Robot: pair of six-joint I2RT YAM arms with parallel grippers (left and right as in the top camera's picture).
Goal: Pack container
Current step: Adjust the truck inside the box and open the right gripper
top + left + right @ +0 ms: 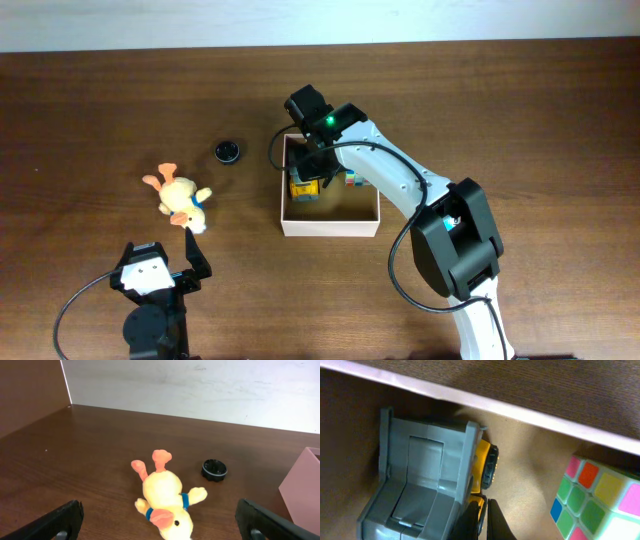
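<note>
The left gripper (160, 256) is spread wide open w/ nothing in it. The soft duck toy (167, 502) lies right in front of it on the table (100, 460), in line w/ the gap between the two fingers. The duck's long way runs almost straight away from the gripper: head near, orange feet far, leaning a bit to one side. So a finger stands out to each side of its fat body, which I think is good for a grab after a move forward and down. The container (330, 227) sits to the right of the duck, well apart from it, and a small black cap (228, 151) lies further back. The right gripper (489, 519) is down inside the container, pressed shut on nothing (its tip is just beside the yellow-and-grey truck (425, 485); can't tell if it touches), w/ a colour cube (595, 497) near. The left arm is much nearer the duck, so it's prob. that arm's job.
</note>
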